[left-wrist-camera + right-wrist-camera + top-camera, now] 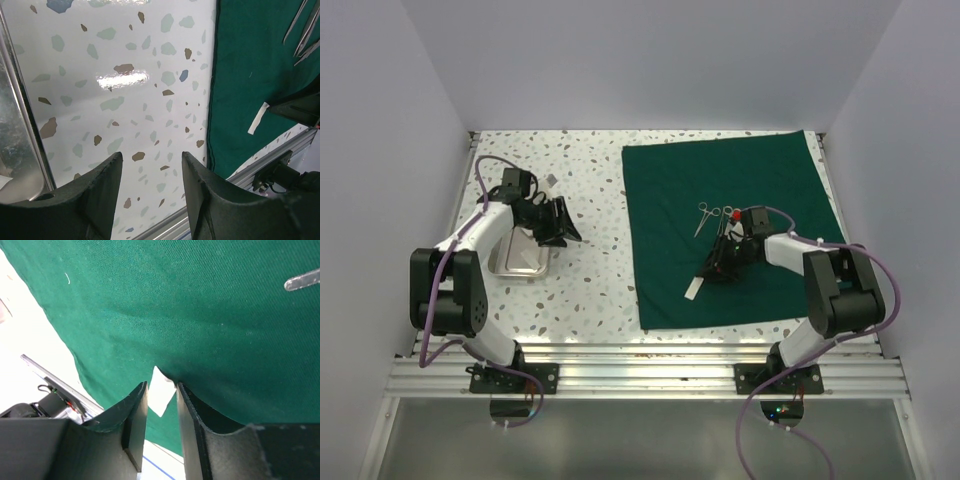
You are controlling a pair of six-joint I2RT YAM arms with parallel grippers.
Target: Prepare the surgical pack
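Near the drape's front edge my right gripper straddles the gauze strip; I cannot tell whether it pinches yet. My left gripper hovers spread beside the tray. Next, I'd pinch firmly and lift.

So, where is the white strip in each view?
Top external: white strip on the green drape, near its front edge.
Left wrist: strip at right, on the drape.
Right wrist: strip low centre, at the right pincer tips.
Shared landmark: the drape's edge.
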